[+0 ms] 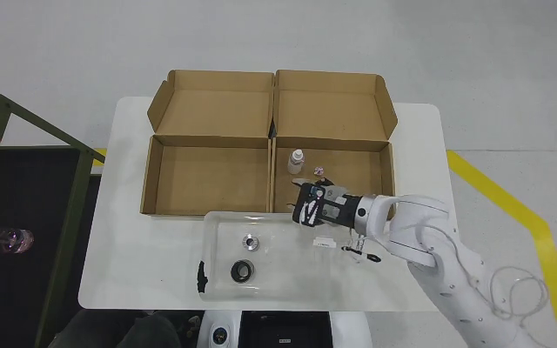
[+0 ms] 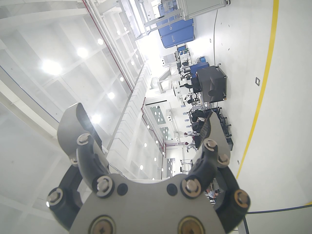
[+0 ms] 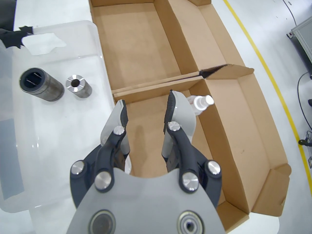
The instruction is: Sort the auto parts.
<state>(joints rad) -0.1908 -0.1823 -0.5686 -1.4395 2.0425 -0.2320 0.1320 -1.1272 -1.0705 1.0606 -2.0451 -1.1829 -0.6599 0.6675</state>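
Observation:
A clear plastic bin (image 1: 218,224) at the table's front holds a dark cylindrical bearing (image 1: 241,271) (image 3: 41,85) and a smaller silver bushing (image 1: 251,243) (image 3: 78,86), both upright and side by side. A small white tag on my right gripper is above the bin's right part. My right gripper (image 1: 306,207) (image 3: 146,104) hovers open and empty over the near edge of the right cardboard box (image 1: 376,178) (image 3: 234,122). That box holds a white bottle (image 1: 297,160) (image 3: 201,102) and a small pale part (image 1: 318,170). My left gripper (image 2: 143,120) is open and empty, pointing up into the room.
The left cardboard box (image 1: 209,178) (image 3: 136,37) has nothing in it. Both boxes have lids folded back toward the table's far side. A black clip (image 1: 201,278) (image 3: 14,37) sits on the bin's left rim. Bare white table (image 1: 122,217) lies left of the boxes.

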